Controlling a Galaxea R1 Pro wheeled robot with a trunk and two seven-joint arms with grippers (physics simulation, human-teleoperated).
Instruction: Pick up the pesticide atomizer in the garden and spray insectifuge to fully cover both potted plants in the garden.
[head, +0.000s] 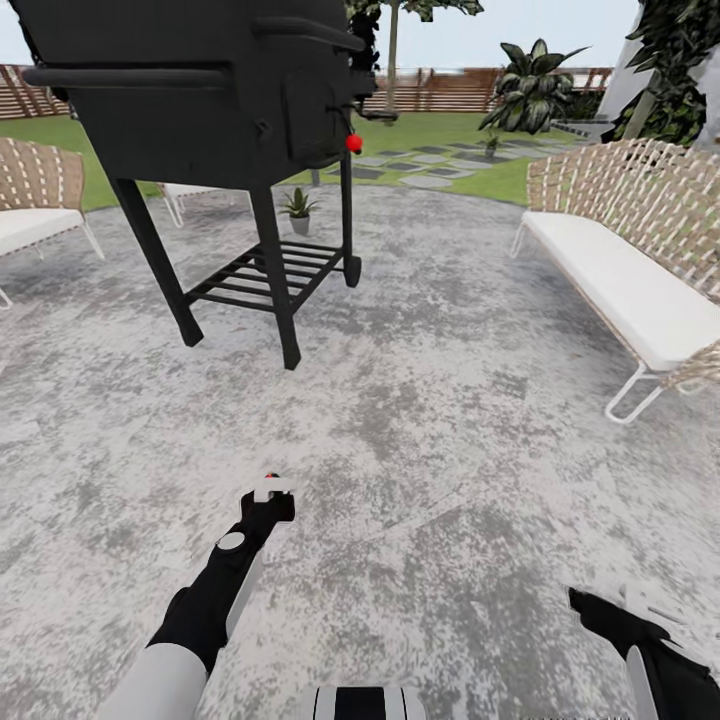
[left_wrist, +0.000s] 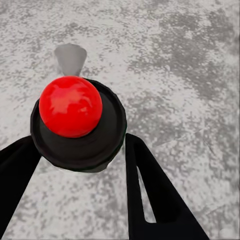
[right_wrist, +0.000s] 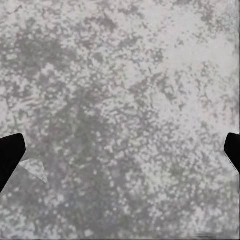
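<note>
Hiding half behind grill (head: 200, 90): potted plant (head: 299, 208).

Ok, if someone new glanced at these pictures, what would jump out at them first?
Probably the big black grill standing on the grey patio ahead and to the left, with a small potted plant behind its legs. Next, the red-nozzled pesticide atomizer held in the left gripper, low in the head view. A white-cushioned woven bench lines the right edge.
</note>
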